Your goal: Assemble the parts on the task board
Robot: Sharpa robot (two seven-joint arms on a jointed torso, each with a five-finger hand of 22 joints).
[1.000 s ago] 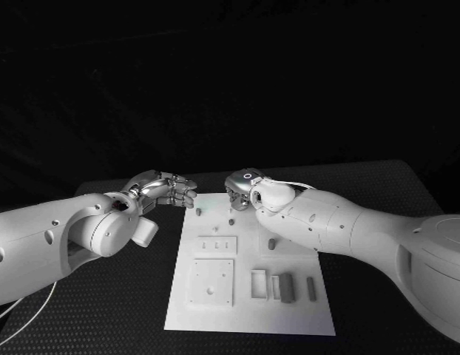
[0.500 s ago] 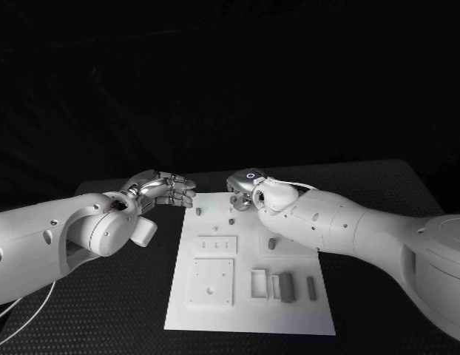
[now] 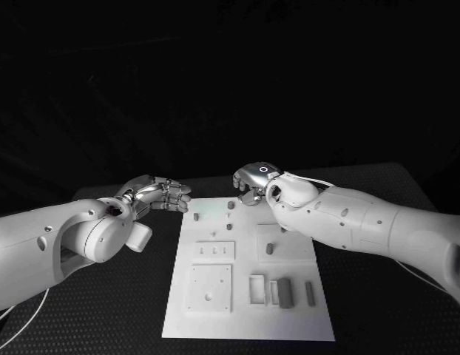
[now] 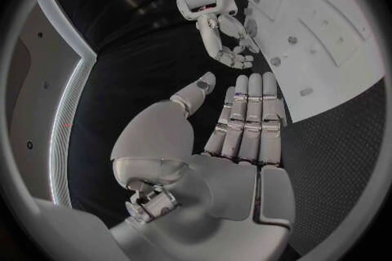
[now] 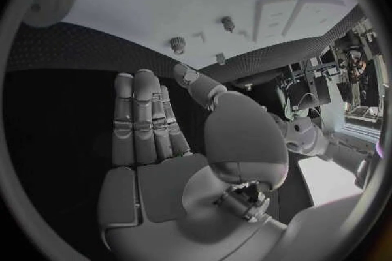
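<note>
I see the task board at lower centre of the head view, long axis running away from me, grey parts on it. Left hand and right hand hover at its far end, part open, empty; the right is nearer the pegs.

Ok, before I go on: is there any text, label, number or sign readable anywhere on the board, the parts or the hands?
None can be read.
Task board: plain white, with no printing visible.
Parts: no markings visible.
Right hand: a small ring mark on its back, with no letters in it.
Left hand: no lettering visible.
</note>
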